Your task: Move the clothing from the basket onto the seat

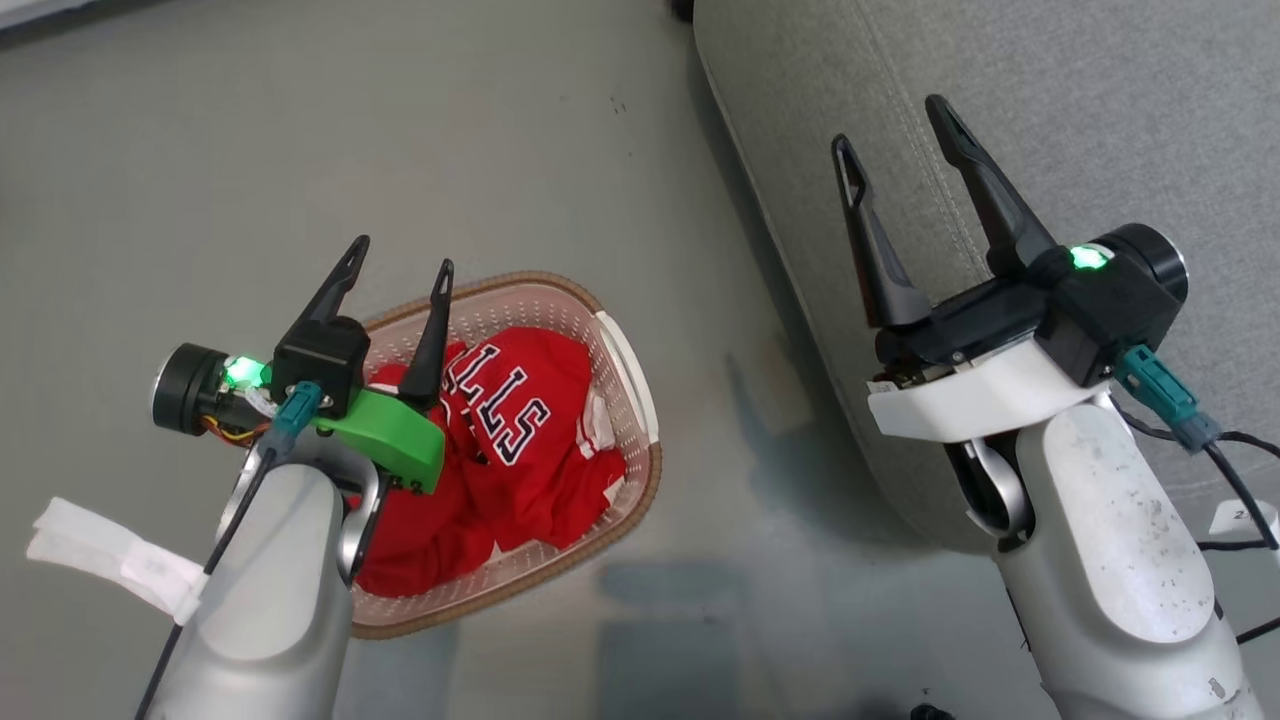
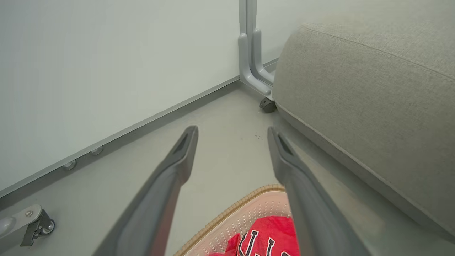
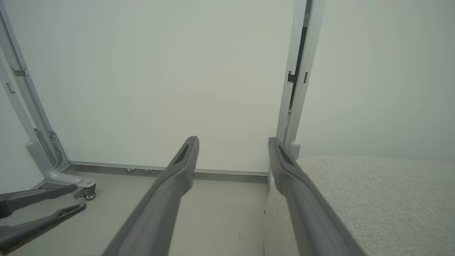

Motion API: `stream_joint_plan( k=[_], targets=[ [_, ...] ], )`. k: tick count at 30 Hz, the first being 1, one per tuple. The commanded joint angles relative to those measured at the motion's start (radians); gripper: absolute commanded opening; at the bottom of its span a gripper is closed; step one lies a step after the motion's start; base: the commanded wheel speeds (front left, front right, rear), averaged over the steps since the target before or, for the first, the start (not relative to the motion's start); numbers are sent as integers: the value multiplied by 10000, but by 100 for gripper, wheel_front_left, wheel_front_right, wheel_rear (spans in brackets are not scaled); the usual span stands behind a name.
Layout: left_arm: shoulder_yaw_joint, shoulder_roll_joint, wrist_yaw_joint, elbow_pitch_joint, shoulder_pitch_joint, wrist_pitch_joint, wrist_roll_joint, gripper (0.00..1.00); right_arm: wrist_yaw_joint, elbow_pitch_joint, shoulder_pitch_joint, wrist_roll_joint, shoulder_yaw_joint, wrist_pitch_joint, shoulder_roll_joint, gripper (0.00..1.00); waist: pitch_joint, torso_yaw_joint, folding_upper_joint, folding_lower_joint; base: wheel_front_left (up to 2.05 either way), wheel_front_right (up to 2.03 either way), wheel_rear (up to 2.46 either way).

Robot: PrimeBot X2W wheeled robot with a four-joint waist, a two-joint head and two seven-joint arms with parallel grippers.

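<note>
in the head view your left tool (image 1: pixel 402 253) hangs wide open and empty above the small cream perforated plastic basket (image 1: pixel 560 300), which sits on the floor (image 1: pixel 200 150) near the grey upholstered seat (image 1: pixel 1050 120) with the bright red clothing (image 1: pixel 520 440) heaped inside; its long axis looks to slant lower left to upper right, white handle (image 1: pixel 625 375) toward the seat. the left wrist view aims past the far rim (image 2: pixel 227 209), so tip that tool down onto the heap's crest. the right wrist view has your right tool (image 3: pixel 233 140) spread, holding nothing, over the seat's edge.
</note>
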Motion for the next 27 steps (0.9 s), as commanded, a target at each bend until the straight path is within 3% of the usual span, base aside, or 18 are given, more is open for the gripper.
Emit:
stream_joint_plan(
  k=[1,27],
  targets=[
    [-71,156,-28,165,-314,-7,97,100,-3,-88,-228,77,50,-49,-24,100,1044,-589,0,0,0,0,0],
    [-2324,1294,-36,4391,-3370,-7,-349,100,-3,-992,-1728,608,626,-49,-22,100,4165,-1302,0,0,0,0,0]
  ],
)
